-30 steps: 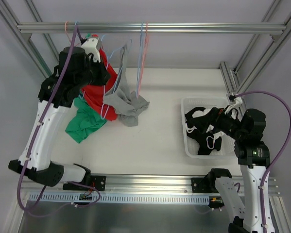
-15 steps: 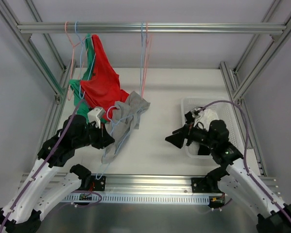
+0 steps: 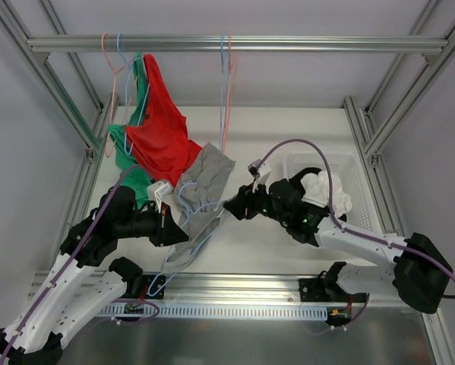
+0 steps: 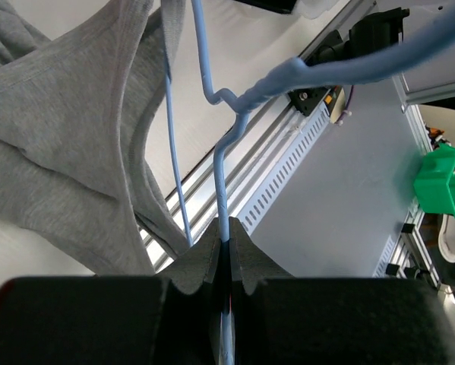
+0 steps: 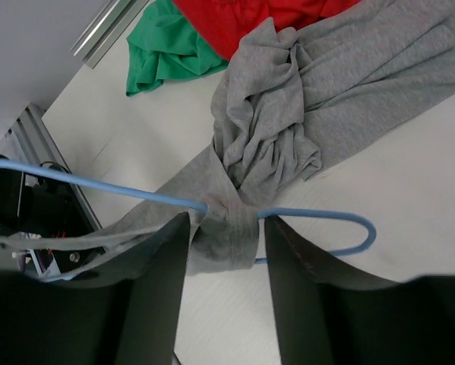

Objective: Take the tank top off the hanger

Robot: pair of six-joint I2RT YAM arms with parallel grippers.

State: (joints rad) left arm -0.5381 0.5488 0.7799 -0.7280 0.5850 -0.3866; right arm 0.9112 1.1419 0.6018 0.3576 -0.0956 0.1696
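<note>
Grey tank top (image 5: 288,137) on blue hanger (image 4: 303,72); left gripper (image 4: 225,239) clamps hanger as anchor; right gripper (image 5: 225,228) fingers (image 5: 159,289) apart astride strap (image 5: 227,217); we expect pinch.

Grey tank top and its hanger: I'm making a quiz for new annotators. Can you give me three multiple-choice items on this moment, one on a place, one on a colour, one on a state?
1. Where is the grey tank top bunched up?
A. in a bin
B. in the gap of the right gripper, on the bar of the hanger
C. on the overhead rail

2. What colour is the hanger that the left gripper holds?
A. pink
B. green
C. blue

3. How do the left gripper's jaws stand?
A. shut on the hanger's wire
B. wide open
C. shut on grey cloth

Answers:
1 B: the right wrist view shows the cloth wrapped round the bar between the two jaws.
2 C: the wire is light blue in both wrist views.
3 A: the left wrist view shows the jaws pinched on the wire.
</note>
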